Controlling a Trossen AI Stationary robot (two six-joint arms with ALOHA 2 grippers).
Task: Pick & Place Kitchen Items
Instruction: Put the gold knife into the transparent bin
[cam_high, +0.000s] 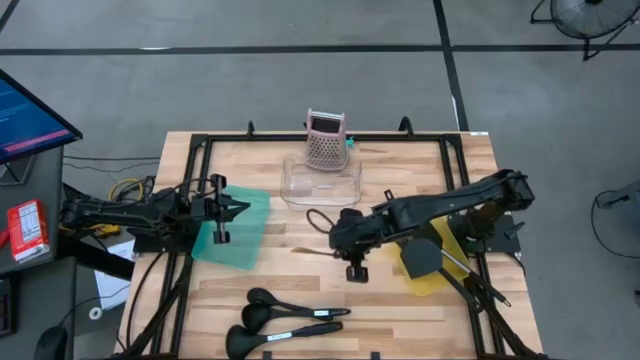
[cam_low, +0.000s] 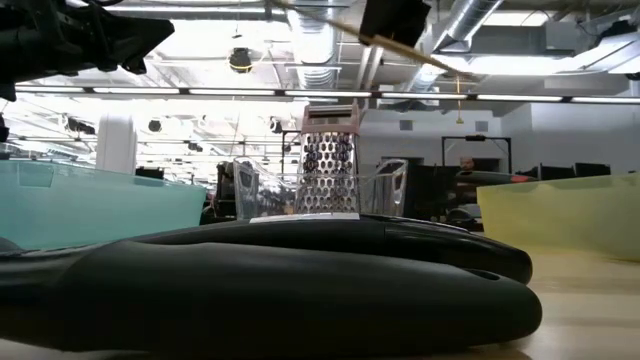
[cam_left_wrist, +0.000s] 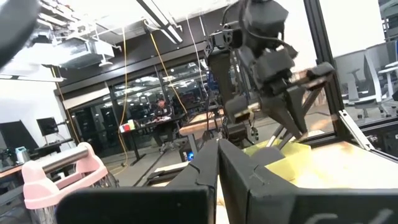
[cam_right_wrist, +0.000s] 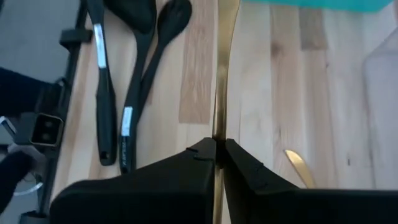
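Golden stick, one, pinched in the right tool; three black utensils lie nearby.

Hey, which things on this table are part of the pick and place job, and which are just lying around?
Job items:
- golden stick, pinched in the right tool
- black utensils near the table's front edge
- black turner on the yellow mat

Lying about:
- pink grater
- clear tray
- teal mat

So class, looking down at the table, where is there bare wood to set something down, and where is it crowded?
Free: the strip between the teal mat and the right gripper, and the corner beside the clear tray behind the teal mat. Crowded: the front edge, with black spoons, and around the yellow mat under the right arm.
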